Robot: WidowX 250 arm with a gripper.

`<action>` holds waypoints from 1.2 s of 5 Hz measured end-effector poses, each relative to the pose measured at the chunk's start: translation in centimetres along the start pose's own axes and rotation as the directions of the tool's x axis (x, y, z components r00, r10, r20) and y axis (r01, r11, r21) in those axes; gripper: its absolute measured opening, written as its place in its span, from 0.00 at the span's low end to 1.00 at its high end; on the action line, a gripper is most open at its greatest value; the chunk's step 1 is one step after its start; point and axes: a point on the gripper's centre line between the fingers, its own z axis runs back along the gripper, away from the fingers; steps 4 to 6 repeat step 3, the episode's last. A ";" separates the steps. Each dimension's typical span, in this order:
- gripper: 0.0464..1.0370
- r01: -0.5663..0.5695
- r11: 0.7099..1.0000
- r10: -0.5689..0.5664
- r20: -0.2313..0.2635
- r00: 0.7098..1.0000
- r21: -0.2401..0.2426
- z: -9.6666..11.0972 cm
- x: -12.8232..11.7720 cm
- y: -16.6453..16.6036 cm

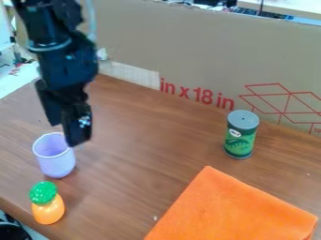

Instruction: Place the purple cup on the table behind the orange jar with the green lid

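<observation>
The black gripper [65, 135] hangs at the left, over the back right part of a light purple cup's rim. Its two fingers stand apart, one tip covering a bit of the rim; whether it touches the cup cannot be told. The purple cup [56, 164] stands upright with its mouth up. Just in front of it, near the table's front left edge, is a toy pineapple [48, 209] with a green top and orange body. A green can with a grey lid [240, 140] stands upright at the right. An orange cloth [229, 208] lies flat at the front right.
The brown wooden table [150, 140] carries all of these. A tall cardboard panel [188, 51] with red print runs along its back edge, behind the can. A dark round object [12, 231] is below the table's edge at the lower left.
</observation>
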 end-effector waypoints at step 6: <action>0.96 -0.225 0.974 0.218 -0.142 0.966 -0.035 -2.4 0.0 -5.0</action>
